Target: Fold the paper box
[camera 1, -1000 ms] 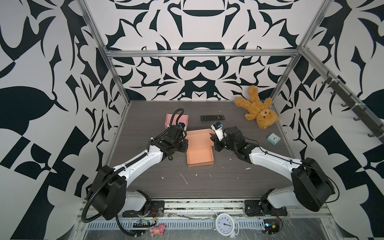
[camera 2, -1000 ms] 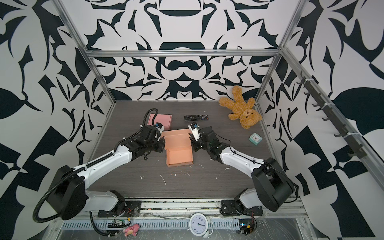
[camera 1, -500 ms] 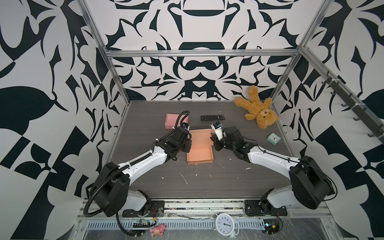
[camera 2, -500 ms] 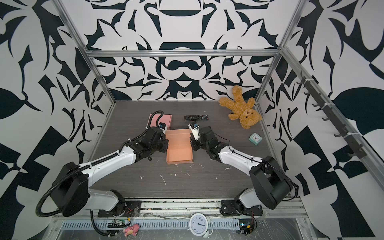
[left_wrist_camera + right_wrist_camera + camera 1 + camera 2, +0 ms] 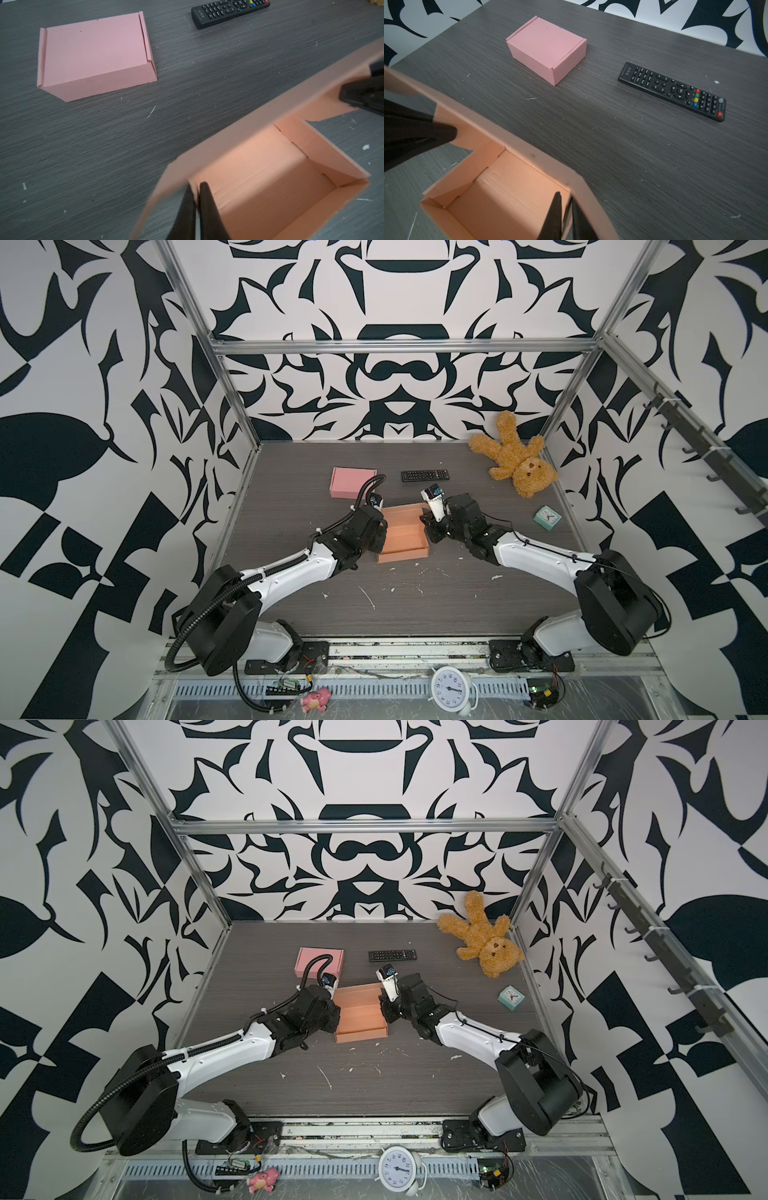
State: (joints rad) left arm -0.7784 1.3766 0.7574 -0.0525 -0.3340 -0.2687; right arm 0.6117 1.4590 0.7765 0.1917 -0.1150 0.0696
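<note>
- one orange paper box sits at the middle of the desk, walls up, tray open, with its lid panel raised along the far side. i judge the task well along, with the lid-closing step in hand.
- two claws flank it. the left claw is pinched tight on the box's left edge by the lid corner. the right claw stands narrow astride the right edge, and i cannot tell whether it grips or only straddles.
- next move, as i judge it: swing the lid forward over the tray, both sides together, then tuck its ears and front lip inside. an uneven pull could crease the paper or drag the light box.
- count, big to small:
- one desk
- two arms, the left arm and the right arm
- one teddy bear
- two boxes, the orange one and a shut pink box at the far left
- one remote
- two clocks, a white clock at the front rail and a teal clock on the right of the desk
- one pink toy by the rail
- many white scraps
</note>
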